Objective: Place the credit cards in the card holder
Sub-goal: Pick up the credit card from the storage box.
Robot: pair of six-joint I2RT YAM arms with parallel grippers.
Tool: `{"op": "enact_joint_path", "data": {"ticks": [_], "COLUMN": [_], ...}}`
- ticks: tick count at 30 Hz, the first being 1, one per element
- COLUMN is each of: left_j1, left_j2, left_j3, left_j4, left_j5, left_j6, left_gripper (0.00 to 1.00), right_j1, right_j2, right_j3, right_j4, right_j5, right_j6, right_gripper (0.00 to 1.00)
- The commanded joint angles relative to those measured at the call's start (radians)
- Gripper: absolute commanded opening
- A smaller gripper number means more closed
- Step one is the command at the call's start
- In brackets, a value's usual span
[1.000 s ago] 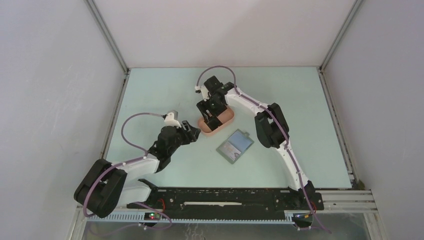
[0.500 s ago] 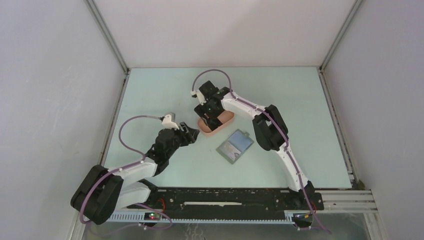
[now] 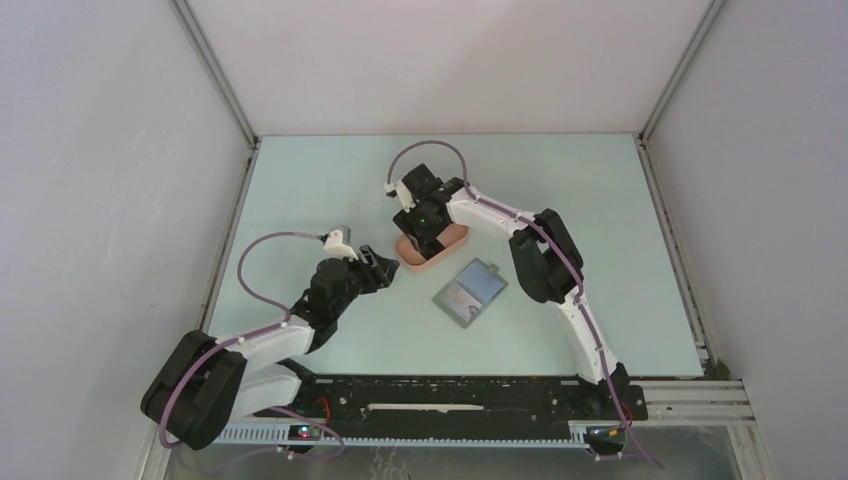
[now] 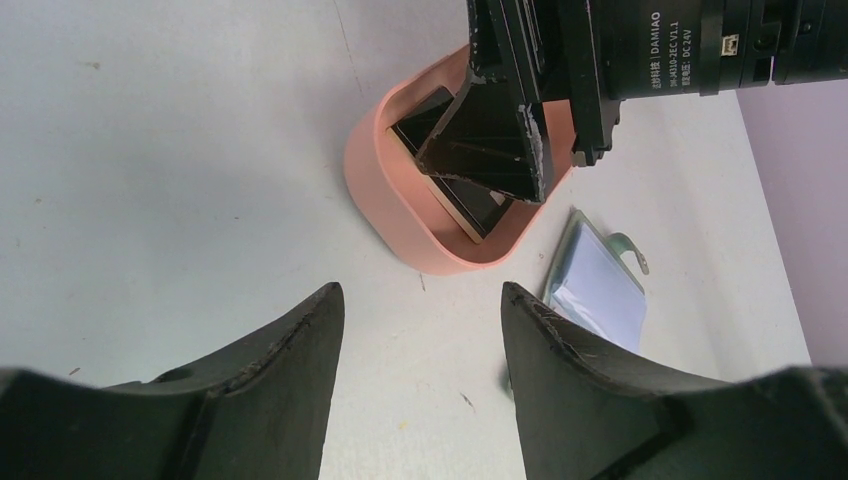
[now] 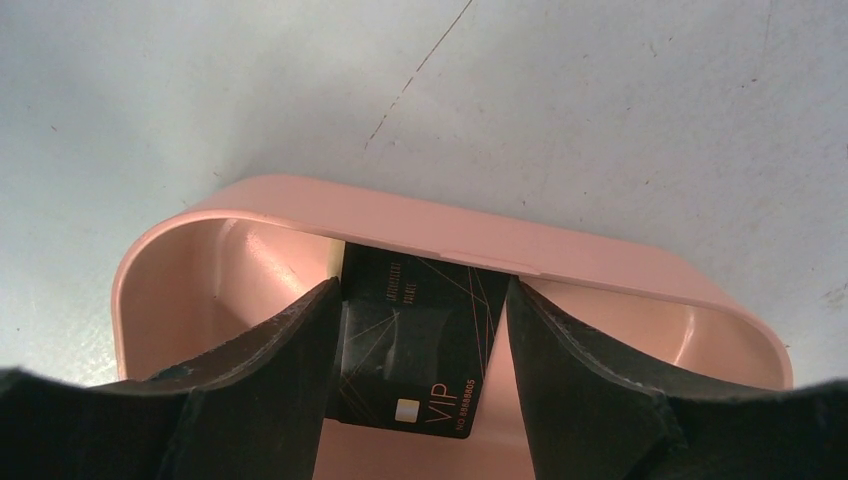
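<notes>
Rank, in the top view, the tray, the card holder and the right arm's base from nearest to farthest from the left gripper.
1. Tray, just right of the left gripper.
2. Card holder, farther to its right.
3. Right arm's base, far right at the near edge.

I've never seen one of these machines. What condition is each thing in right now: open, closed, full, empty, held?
Grey-green folding card holder: lying open, flat, inside facing up.
Pink oblong plastic tray: upright, not empty.
Black "VIP" credit card: in the tray, not lifted out.
Right gripper: jaws down in the tray, flanking the black card; grip unclear.
Left gripper: jaws open, empty, apart from the tray.
</notes>
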Motion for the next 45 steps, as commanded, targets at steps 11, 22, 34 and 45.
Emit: {"op": "enact_joint_path", "data": {"ticks": [11,22,34,45], "left_j1": [0.005,0.005,0.005,0.005], "left_j2": [-0.014,0.041,0.027,0.063], "left_j3": [-0.015,0.009,0.023,0.036], "left_j4": [0.076,0.114,0.116,0.119], "left_j5": [0.036,0.081,0.098,0.089], "left_j6": [-0.015,-0.023,-0.034,-0.036], "left_gripper": [0.64,0.63,0.63,0.62], "right_j1": [-0.065,-0.121,-0.148,-0.093], "right_j2": [-0.027,-0.078,-0.05,-0.01], "right_j3": [-0.043,-0.046,-0.006,0.004], "right_j4": [-0.036,-0.019,-0.058,-0.072], "right_j5": [-0.013,-0.169,-0.3,-0.229], "right_j6": [-0.059,-0.039,-0.007,-0.017], "right_gripper": [0.58,0.54,0.66,0.69]}}
